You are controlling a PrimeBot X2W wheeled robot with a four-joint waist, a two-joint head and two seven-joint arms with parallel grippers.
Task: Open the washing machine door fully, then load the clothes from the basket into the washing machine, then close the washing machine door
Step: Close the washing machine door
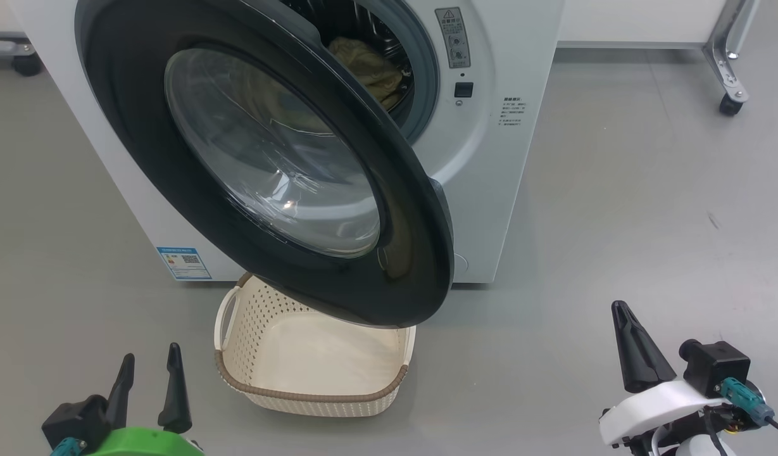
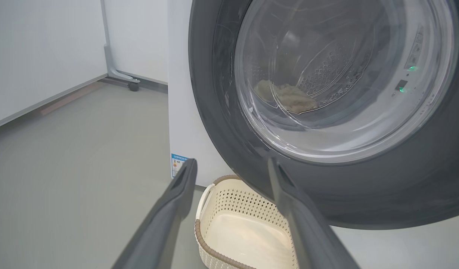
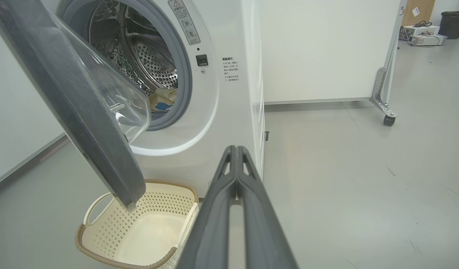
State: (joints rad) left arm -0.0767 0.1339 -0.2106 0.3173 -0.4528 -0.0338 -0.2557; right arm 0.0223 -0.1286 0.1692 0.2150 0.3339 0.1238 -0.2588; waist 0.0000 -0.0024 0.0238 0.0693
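The washing machine [image 1: 490, 158] stands ahead with its door [image 1: 401, 209] swung partly open over the basket [image 1: 313, 396]. The basket sits on the floor in front of the machine and holds nothing. The clothes [image 1: 370, 66] lie inside the drum, pale cream in the right wrist view [image 3: 163, 98] and dim through the glass in the left wrist view [image 2: 289, 98]. My left gripper [image 1: 149, 361] is open at the lower left, left of the basket. My right gripper [image 1: 624, 313] is shut on nothing at the lower right, well right of the door; its fingers [image 3: 235, 168] are pressed together.
A white wheeled partition stands behind and right of the machine, with a caster [image 1: 730, 104] on the grey floor. Another caster [image 2: 133, 86] shows at the left side. Open floor lies right of the machine.
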